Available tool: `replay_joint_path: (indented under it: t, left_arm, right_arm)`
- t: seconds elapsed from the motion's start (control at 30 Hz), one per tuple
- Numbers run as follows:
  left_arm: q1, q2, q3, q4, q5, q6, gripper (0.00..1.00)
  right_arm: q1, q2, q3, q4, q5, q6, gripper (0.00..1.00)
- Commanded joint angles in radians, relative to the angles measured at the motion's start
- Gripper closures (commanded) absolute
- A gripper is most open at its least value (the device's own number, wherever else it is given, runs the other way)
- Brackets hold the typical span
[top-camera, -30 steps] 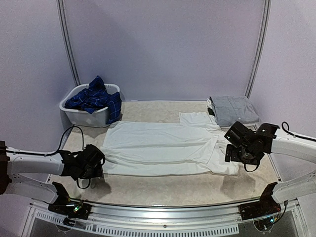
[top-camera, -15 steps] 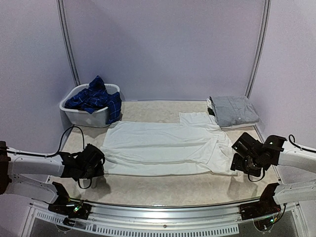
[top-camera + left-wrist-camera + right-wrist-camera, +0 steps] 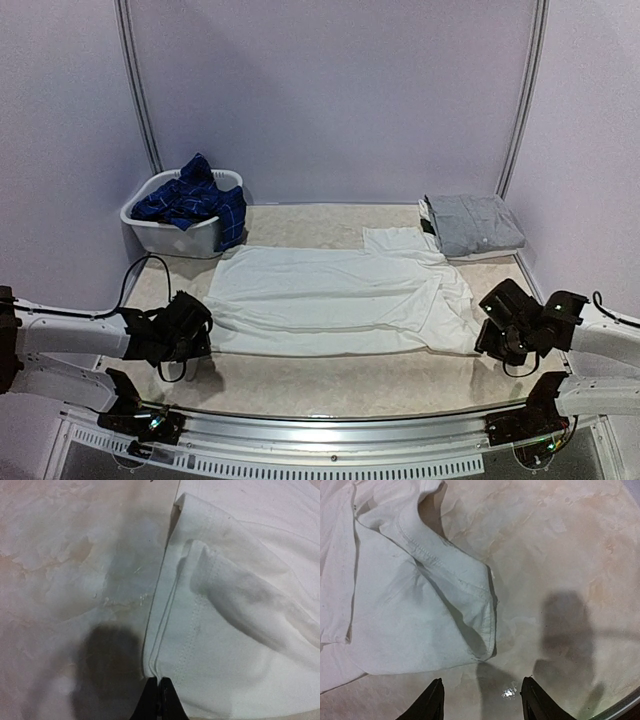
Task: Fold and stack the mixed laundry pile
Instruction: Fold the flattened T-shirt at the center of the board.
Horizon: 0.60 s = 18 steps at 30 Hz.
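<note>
Overhead view with both wrist views. A white garment [image 3: 320, 295] lies spread flat across the middle of the table [image 3: 350, 375], its long axis running from the left edge towards the right edge, with one flap turned out towards the far-right corner. At the far-left corner stands a white basket [image 3: 165, 240] holding a crumpled navy plaid shirt [image 3: 190, 200], part of which hangs over the rim on the side facing the table's centre. At the far-right corner rests a grey folded garment [image 3: 472, 222], well apart from the basket and near the white garment's turned-out flap.

The left gripper [image 3: 185, 330] sits low at the garment's near-left end. In the left wrist view its fingertips [image 3: 159, 700] are pressed together on the stitched hem (the double seam runs straight up from the pinch point), with bare marbled table to the left of the hem.

The right gripper [image 3: 495, 335] hangs at the garment's near-right end, close to the table's right edge. In the right wrist view its two fingers stand apart [image 3: 482, 702] with only bare table and shadow between them; the folded-over corner of the white garment [image 3: 420, 610] lies just beyond the tips, not touched by them.
</note>
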<state>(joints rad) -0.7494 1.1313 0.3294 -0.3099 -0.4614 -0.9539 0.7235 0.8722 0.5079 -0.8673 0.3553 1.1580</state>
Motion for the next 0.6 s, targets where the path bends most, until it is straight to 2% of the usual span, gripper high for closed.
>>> replay_joint_path:
  t: [0.0, 0.1, 0.23, 0.4, 0.47, 0.57]
  left_arm:
    - [0.012, -0.007, -0.012, -0.012, -0.014, 0.002, 0.98]
    - [0.012, -0.007, -0.01, -0.018, -0.016, 0.001, 0.98]
    - [0.012, -0.008, -0.009, -0.024, -0.024, 0.0, 0.99]
    - [0.012, -0.008, -0.009, -0.028, -0.032, -0.003, 0.99]
    - [0.012, -0.008, -0.01, -0.028, -0.036, -0.005, 0.99]
    - [0.013, -0.003, -0.01, -0.028, -0.041, -0.009, 1.0]
  right_arm:
    - [-0.014, 0.077, -0.046, 0.141, -0.066, -0.04, 0.47]
    - [-0.046, 0.125, -0.067, 0.203, -0.087, -0.065, 0.48]
    - [-0.126, 0.171, -0.103, 0.293, -0.139, -0.126, 0.57]
    - [-0.159, 0.221, -0.104, 0.347, -0.156, -0.162, 0.61]
    - [-0.166, 0.253, -0.099, 0.361, -0.155, -0.167, 0.67]
    - [-0.169, 0.289, -0.086, 0.361, -0.154, -0.174, 0.85]
